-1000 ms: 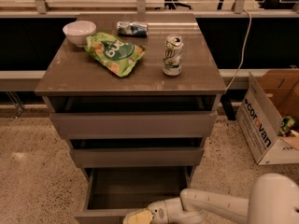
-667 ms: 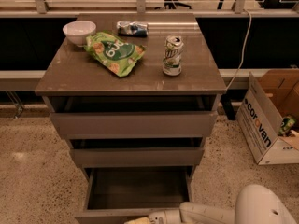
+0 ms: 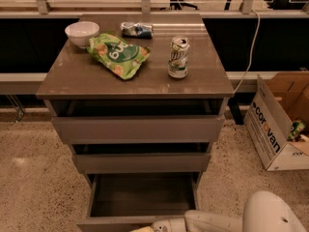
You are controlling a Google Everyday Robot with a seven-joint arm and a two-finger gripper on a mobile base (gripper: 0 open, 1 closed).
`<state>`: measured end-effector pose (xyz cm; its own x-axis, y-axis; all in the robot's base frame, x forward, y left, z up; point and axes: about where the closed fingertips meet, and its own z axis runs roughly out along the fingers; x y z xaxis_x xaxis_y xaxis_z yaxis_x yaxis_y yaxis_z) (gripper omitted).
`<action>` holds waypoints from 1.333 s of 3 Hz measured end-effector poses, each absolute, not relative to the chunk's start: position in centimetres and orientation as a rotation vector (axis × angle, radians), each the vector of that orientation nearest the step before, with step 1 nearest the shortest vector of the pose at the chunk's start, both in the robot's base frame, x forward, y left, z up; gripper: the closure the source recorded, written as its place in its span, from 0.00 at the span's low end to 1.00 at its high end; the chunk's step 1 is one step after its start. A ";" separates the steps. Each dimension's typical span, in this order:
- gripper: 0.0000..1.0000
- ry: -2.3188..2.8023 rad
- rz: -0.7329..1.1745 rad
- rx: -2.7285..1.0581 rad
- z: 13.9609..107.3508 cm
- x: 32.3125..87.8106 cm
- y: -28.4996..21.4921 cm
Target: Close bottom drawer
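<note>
Three-drawer cabinet (image 3: 72, 83) seen from above and in front, all drawers pulled out in steps. The bottom drawer (image 3: 142, 197) stands farthest out, at the foot of the cabinet; its shallow box is bare, and its slim front panel runs along the lower edge of the view, partly hidden by the robot. The middle drawer (image 3: 141, 162) and the top drawer (image 3: 137, 128) project less, so each front edge overhangs the back of the box below. The gripper (image 3: 145, 228) lies at the very bottom edge of the view, at the bottom drawer's front panel, right of its centre, on a white arm (image 3: 212, 221) that enters from the lower right. Whether it is clenched or released cannot be told, since the frame cuts it off. On the cabinet top: a white bowl (image 3: 82, 33) at the rear left corner, a green snack bag (image 3: 118, 54) beside it, a silver-and-blue can on its side at the rear edge, and an upright can (image 3: 178, 57) right of centre, set in from the edge. Speckled floor (image 3: 38, 178) lies open to the left of the drawers; to the right, a cardboard box (image 3: 273, 134) stands apart from the cabinet, with a strip of floor between them.
</note>
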<state>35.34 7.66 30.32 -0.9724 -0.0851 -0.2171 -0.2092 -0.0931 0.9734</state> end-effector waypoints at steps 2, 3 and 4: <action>1.00 1.985 2.278 -0.302 28.1 34.1 7.1; 1.00 1.975 2.275 -0.336 27.8 33.0 6.9; 1.00 2.004 2.265 -0.360 27.1 32.1 7.1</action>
